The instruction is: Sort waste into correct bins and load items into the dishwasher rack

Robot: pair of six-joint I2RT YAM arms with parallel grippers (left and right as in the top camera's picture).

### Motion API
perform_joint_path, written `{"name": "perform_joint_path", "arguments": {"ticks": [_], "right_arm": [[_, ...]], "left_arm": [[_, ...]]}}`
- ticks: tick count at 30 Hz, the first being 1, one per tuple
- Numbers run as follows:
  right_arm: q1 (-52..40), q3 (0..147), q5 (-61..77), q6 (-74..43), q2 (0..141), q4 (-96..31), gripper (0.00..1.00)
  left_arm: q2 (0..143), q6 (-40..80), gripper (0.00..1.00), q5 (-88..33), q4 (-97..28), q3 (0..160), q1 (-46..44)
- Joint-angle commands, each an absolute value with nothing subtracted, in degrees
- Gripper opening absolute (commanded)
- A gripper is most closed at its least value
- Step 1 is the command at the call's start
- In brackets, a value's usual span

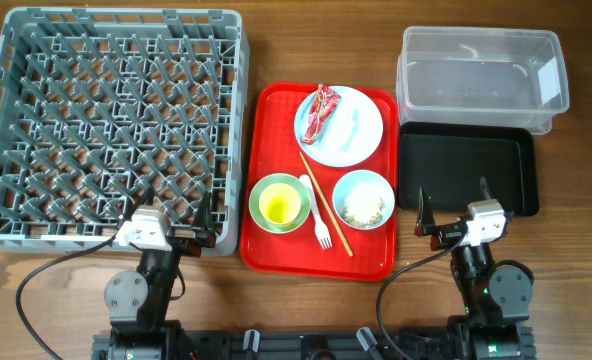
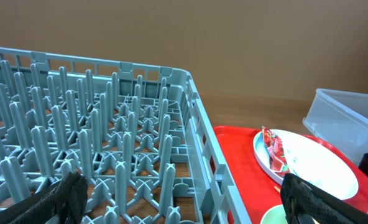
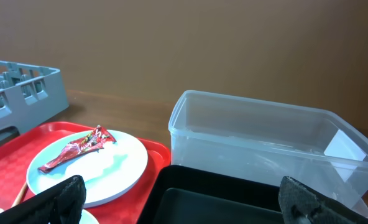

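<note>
The grey-blue dishwasher rack (image 1: 111, 125) fills the left of the table. Beside it, a red tray (image 1: 276, 255) carries a pale plate (image 1: 348, 135) with a red wrapper (image 1: 321, 110) on it. The tray also holds a green bowl (image 1: 266, 190) with a yellow cup (image 1: 279, 207) inside, a blue bowl (image 1: 363, 180) of crumbs (image 1: 363, 207), a white fork (image 1: 319, 218) and chopsticks (image 1: 328, 210). My left gripper (image 1: 168, 215) hangs open over the rack's near edge (image 2: 171, 186). My right gripper (image 1: 454, 203) is open above the black tray's (image 1: 466, 170) near edge, in front of the clear tub (image 1: 481, 75).
The rack's tall wall (image 2: 202, 143) stands between my left gripper and the red tray (image 2: 240, 162). In the right wrist view the plate (image 3: 119, 165) with the wrapper (image 3: 75, 149) lies left of the black tray (image 3: 234, 193) and the tub (image 3: 265, 140).
</note>
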State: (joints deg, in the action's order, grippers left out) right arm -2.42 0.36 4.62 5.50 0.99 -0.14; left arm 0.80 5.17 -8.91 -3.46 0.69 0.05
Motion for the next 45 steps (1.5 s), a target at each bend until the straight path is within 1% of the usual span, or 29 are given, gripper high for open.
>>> {"name": "perform_joint_path", "arguments": {"ticks": [1,11,14,18,22,26,32,36,39,41,43,45], "right_arm": [[-2.07,0.32,4.23,5.96,1.67,0.12,1.0],[-2.07,2.28,4.01,5.78,4.91,-0.73,1.0],[-2.07,4.82,3.99,5.04,8.93,-1.23,1.0],[-2.07,9.26,4.01,0.64,16.58,-1.37,0.99],[-2.07,16.08,4.08,-3.25,27.18,-3.88,1.0],[-2.07,24.93,4.49,-3.18,36.95,-9.45,1.0],[-2.07,43.42,4.47,-2.98,50.81,-21.98,1.0],[-2.07,54.94,4.67,-3.14,56.88,-30.65,1.0],[-2.07,56.66,4.29,-3.01,59.02,-30.48,1.0],[-2.07,56.64,5.72,-6.74,60.93,-31.55,1.0],[-2.07,56.64,9.15,-7.62,61.8,-30.85,1.0],[-2.07,56.69,9.26,-7.84,62.22,-30.15,1.0]], "left_arm": [[0.45,4.97,1.0,-9.37,-3.46,0.32,0.23],[1.54,6.92,1.0,-8.93,-4.43,2.07,0.23],[4.47,6.9,1.0,-8.93,-6.66,4.78,0.23],[11.4,6.87,1.0,-8.93,-8.45,9.52,0.23],[21.32,6.87,1.0,-8.93,-9.58,16.12,0.23],[31.77,6.87,1.0,-8.95,-14.74,24.75,0.23],[44.99,6.9,1.0,-10.68,-24.75,38.06,0.23],[50.54,6.87,1.0,-11.77,-31.9,45.78,0.23],[51.7,6.87,1.0,-11.79,-33.01,47.18,0.23],[51.7,6.87,1.0,-11.77,-33.74,47.16,0.23],[51.7,6.87,1.0,-11.75,-34.57,47.16,0.23],[51.86,6.85,1.0,-11.73,-34.7,47.16,0.23]]}}
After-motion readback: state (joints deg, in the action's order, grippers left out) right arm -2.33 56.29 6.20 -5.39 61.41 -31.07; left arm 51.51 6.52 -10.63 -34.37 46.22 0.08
